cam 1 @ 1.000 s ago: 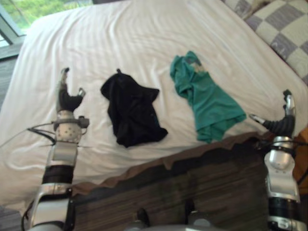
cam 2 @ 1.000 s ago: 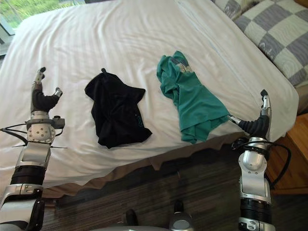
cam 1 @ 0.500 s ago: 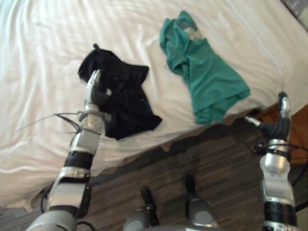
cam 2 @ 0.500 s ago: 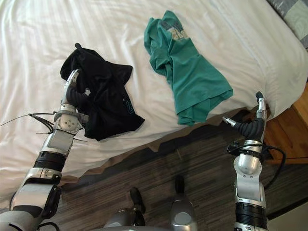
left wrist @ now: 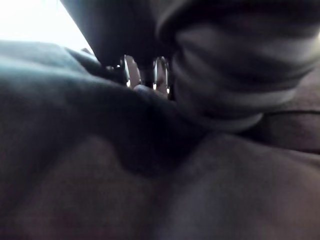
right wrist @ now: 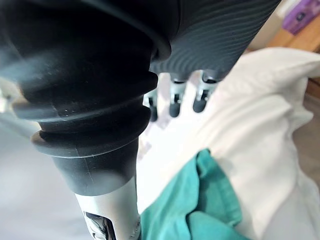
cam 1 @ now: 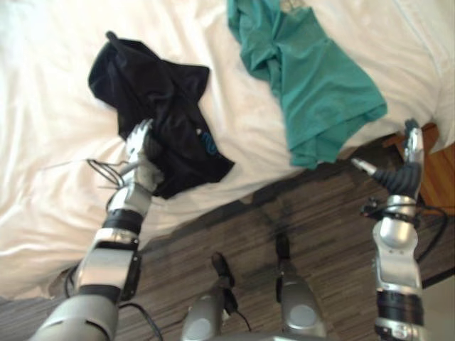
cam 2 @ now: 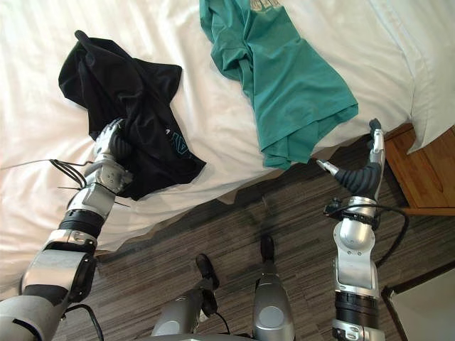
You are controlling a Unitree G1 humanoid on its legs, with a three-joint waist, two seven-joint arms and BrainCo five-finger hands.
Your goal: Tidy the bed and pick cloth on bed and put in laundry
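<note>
Touching black cloth (cam 1: 153, 92): left hand (cam 1: 141, 145); eye views add teal cloth (cam 1: 313, 78).

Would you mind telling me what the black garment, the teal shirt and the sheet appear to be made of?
The black garment looks like soft matte knit fabric: it slumps in limp folds. The teal shirt seems a thin, matte, jersey-like cloth, judging by its fine creases. The sheet is smooth white woven cloth, possibly cotton, with long shallow wrinkles. The exact fibres cannot be told.
</note>
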